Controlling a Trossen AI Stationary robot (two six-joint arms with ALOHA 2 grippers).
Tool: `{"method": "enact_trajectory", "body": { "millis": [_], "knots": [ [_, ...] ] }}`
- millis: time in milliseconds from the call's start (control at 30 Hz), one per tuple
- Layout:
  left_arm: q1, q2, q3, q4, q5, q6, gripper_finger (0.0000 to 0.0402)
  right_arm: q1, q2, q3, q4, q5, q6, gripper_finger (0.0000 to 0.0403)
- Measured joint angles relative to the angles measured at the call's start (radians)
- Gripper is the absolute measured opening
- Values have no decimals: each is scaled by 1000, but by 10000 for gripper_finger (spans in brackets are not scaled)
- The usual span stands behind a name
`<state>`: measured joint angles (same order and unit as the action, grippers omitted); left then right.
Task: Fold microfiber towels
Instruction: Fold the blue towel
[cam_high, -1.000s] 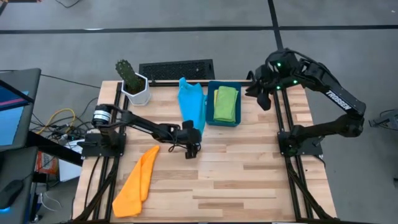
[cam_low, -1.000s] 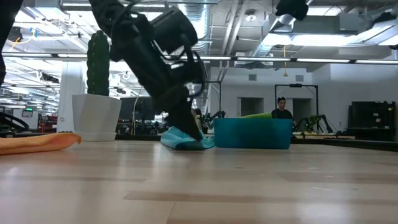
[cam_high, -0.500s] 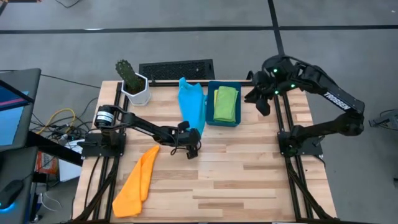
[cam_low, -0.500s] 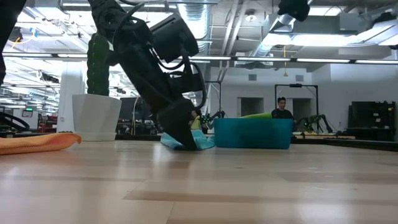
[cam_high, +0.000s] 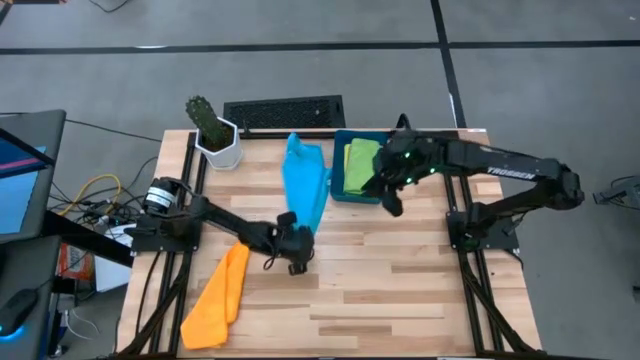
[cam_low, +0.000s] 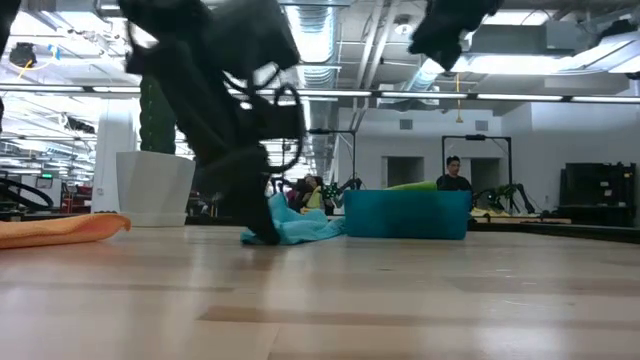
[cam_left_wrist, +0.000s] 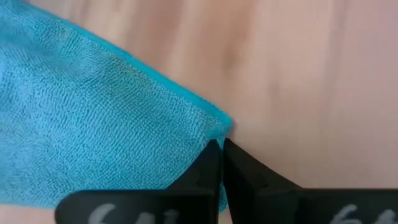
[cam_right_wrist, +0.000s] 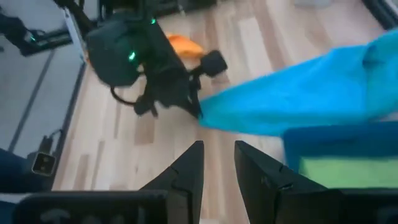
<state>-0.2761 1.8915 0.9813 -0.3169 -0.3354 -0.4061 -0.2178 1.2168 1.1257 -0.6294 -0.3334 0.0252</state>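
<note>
Blue towel: the light blue towel (cam_high: 305, 183) lies stretched along the table (cam_high: 400, 290), its near corner pinched in the left gripper, its far end up by the cactus pot and the bin.
Left gripper: the left gripper (cam_high: 297, 253) sits low at the table's middle, fingers (cam_left_wrist: 211, 163) closed tight on the blue towel's corner (cam_left_wrist: 219, 127).
Orange towel: the orange towel (cam_high: 220, 298) lies loosely bunched beside the left arm, apart from its gripper, toward the table's front left.
Green towel: the green towel (cam_high: 361, 165) rests folded inside the dark blue bin (cam_high: 341, 192), just under the right gripper.
Right gripper: the right gripper (cam_high: 388, 190) hangs over the bin's near edge, fingers (cam_right_wrist: 189, 167) parted a little, holding nothing.
Cactus: the potted cactus (cam_high: 212, 132) stands at the back left corner, well away from both grippers.
</note>
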Motion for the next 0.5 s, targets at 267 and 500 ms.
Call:
{"method": "enact_trajectory", "body": {
  "millis": [267,500],
  "knots": [
    [-170,-5,0,-91,-57,-133,0,140,184,-12,62,87,4,114],
    [-353,-20,-2,-132,-36,-196,0,242,371,-12,172,156,-71,114]
  ]
}}
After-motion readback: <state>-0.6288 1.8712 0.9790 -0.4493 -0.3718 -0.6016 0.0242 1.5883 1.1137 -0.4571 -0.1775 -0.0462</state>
